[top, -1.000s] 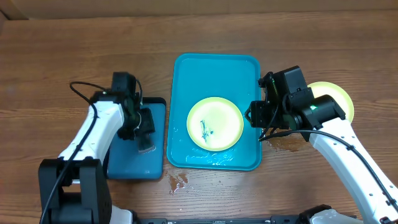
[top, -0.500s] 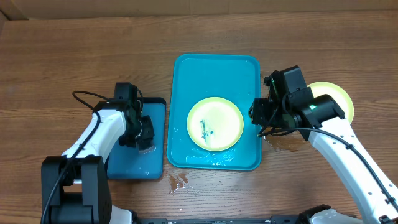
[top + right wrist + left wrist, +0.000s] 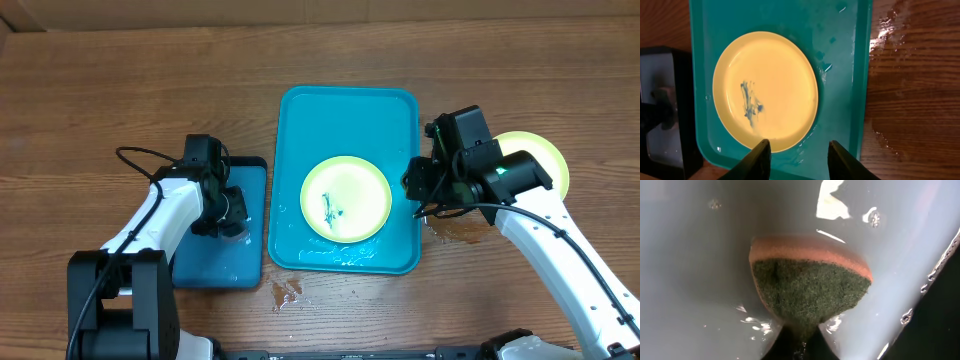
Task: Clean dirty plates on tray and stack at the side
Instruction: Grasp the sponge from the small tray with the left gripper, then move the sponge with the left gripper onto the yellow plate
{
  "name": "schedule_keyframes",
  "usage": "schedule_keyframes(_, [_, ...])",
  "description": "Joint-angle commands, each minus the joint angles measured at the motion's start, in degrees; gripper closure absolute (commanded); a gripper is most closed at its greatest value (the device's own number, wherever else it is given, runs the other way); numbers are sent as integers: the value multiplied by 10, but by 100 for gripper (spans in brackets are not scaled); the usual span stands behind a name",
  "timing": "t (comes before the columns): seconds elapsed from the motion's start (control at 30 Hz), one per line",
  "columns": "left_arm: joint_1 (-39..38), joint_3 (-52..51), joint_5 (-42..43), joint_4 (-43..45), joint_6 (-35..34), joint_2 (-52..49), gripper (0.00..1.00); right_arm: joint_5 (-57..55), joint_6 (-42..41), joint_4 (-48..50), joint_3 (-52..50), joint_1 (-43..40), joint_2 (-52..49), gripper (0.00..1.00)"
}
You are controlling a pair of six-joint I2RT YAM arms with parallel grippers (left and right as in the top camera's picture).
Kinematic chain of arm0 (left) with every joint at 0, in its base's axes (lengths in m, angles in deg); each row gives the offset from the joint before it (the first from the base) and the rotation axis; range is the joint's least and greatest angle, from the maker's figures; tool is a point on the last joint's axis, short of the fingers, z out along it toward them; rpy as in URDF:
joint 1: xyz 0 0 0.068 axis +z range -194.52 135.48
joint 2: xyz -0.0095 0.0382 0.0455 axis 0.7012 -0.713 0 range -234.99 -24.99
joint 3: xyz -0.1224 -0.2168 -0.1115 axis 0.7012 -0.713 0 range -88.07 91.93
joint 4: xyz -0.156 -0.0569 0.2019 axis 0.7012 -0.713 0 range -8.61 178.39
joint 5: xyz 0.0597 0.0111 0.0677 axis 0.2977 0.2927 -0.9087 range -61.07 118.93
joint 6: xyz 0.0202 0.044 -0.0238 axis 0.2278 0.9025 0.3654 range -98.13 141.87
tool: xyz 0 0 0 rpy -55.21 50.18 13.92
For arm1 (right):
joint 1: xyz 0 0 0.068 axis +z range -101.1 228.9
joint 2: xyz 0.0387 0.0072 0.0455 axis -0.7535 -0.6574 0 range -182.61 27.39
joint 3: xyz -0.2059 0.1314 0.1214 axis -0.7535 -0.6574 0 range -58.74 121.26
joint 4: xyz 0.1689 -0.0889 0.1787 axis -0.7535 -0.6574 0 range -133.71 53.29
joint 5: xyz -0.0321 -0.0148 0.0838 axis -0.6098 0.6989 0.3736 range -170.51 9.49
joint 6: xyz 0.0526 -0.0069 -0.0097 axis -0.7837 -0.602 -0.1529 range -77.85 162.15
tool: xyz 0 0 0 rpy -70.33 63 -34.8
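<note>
The right arm reaches in from the near right, wrist bent down over the right rim of the tray (image 3: 345, 105). The right claw (image 3: 800, 159) stands apart and empty. The smeared plate (image 3: 765, 90) lies on the tray just left of it, with no contact visible. The left arm bends over the small dark tray (image 3: 215, 265), left claw (image 3: 232, 212) low on it. Only the left wrist view shows the sponge (image 3: 810, 292), green face toward the camera, on a wet pale surface — whether that claw grips it cannot be told. A second plate (image 3: 540, 158) rests on the table (image 3: 100, 90) at the right, partly under the right arm.
</note>
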Motion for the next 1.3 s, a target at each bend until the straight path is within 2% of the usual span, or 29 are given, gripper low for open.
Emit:
schedule_keyframes(0.0, [-3, 9, -2, -22, -2, -6, 96, -54, -44, 0, 3, -2, -2, 63])
schedule_keyframes(0.1, [7, 66, 1, -84, -1, -6, 96, -80, -63, 2, 3, -2, -3, 66])
schedule_keyframes(0.17, [10, 115, 6, -127, 3, -6, 96, -89, -73, 2, 2, -2, -7, 75])
schedule_keyframes(0.3, [8, 247, 7, -225, 27, -5, 96, -88, -82, 4, -9, -2, -32, 75])
schedule_keyframes(0.43, [3, 352, 6, -286, 39, -5, 95, -60, -74, 7, -12, -2, -85, 75])
schedule_keyframes(0.53, [3, 400, 2, -307, 42, -5, 96, 5, -25, 31, -12, -2, -121, 75])
schedule_keyframes(0.73, [-3, 424, 3, -327, 43, -5, 96, 27, -12, 66, -12, -2, -186, 74])
schedule_keyframes(0.87, [-20, 424, 16, -330, 43, -5, 96, 85, 33, 100, -12, -7, -238, 73])
schedule_keyframes(1.1, [-62, 424, 18, -313, 41, -5, 96, 92, 45, 125, -12, -7, -263, 74])
schedule_keyframes(1.13, [-69, 424, 18, -310, 36, -5, 96, 92, 43, 127, -12, -7, -264, 77])
schedule_keyframes(1.2, [-86, 421, 20, -299, 16, -5, 96, 92, 40, 129, -12, -7, -264, 94])
schedule_keyframes(1.27, [-107, 413, 33, -278, -3, -6, 96, 92, 26, 129, -12, -7, -264, 96])
